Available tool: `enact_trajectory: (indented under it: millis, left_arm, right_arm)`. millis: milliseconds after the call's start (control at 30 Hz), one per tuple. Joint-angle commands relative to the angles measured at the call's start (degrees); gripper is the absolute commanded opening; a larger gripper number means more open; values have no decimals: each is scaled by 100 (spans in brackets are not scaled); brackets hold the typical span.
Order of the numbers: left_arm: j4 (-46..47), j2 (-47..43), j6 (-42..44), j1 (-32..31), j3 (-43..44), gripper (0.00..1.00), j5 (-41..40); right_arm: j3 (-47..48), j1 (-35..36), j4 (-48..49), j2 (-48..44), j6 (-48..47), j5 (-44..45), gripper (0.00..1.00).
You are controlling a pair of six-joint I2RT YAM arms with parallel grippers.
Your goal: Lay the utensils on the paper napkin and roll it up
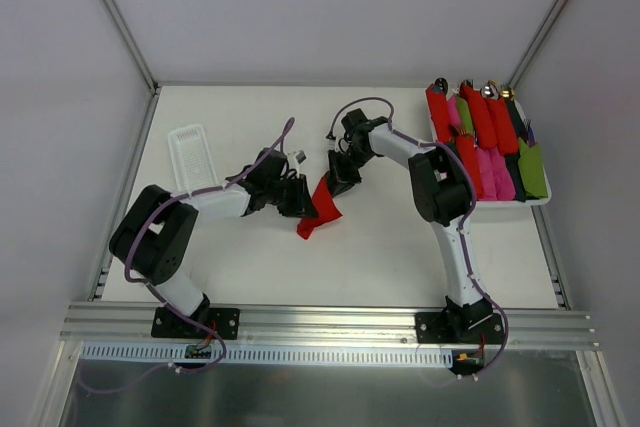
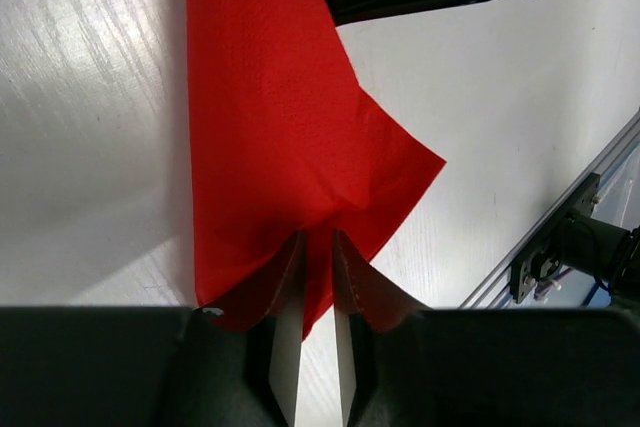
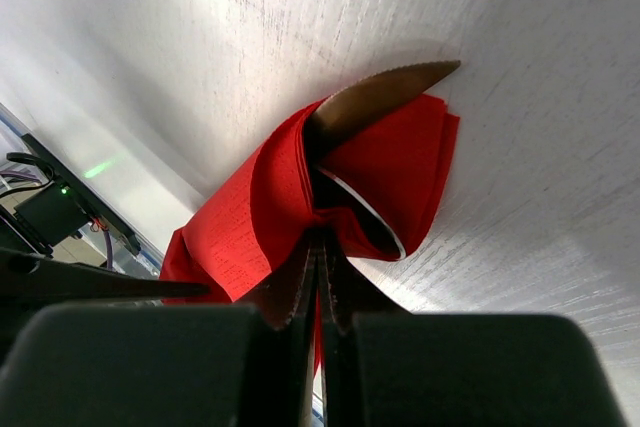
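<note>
The paper napkin (image 1: 318, 209) sits bunched at the middle of the counter (image 1: 400, 247), between the two arms' tips and well apart from the tray (image 1: 540, 203) of rolled bundles (image 1: 482, 127) at the right edge. The right jaws are closed tight on a fold of it. The utensils (image 3: 385, 97) are wrapped inside, with a knife tip and a shiny spoon rim poking from the red paper. The left jaws stand a narrow slit apart: a creased corner of the napkin reaches between their fingers (image 2: 285, 347), and bare counter shows through the gap.
</note>
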Motion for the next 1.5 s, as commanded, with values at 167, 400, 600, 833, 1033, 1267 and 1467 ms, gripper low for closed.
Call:
enact_trajectory:
  millis: [167, 400, 600, 833, 1033, 1267, 1467]
  left_arm:
    - [480, 184, -240, -42, -373, 6, 351]
    - [683, 334, -398, -42, -672, 3, 343]
    - [683, 615, -775, -33, -813, 0, 9]
    - [1323, 861, -1540, 134, -1226, 0, -176]
    - [1799, 1116, -2103, 240, -1428, 0, -220]
    - [2781, 1493, -3016, 310, -1780, 0, -308]
    - [3302, 1722, -3431, 310, -1982, 0, -378]
  right_arm:
    - [132, 34, -87, 146, -115, 347, 0]
    - [159, 34, -87, 155, -124, 330, 0]
    - [299, 8, -87, 68, -168, 295, 0]
    - [729, -246, -227, -467, -396, 67, 7]
    - [792, -642, -439, -969, -528, -83, 11]
    - [-420, -441, 1009, -1506, 472, -997, 21]
    - [-571, -46, 1529, -1146, 789, -1138, 22]
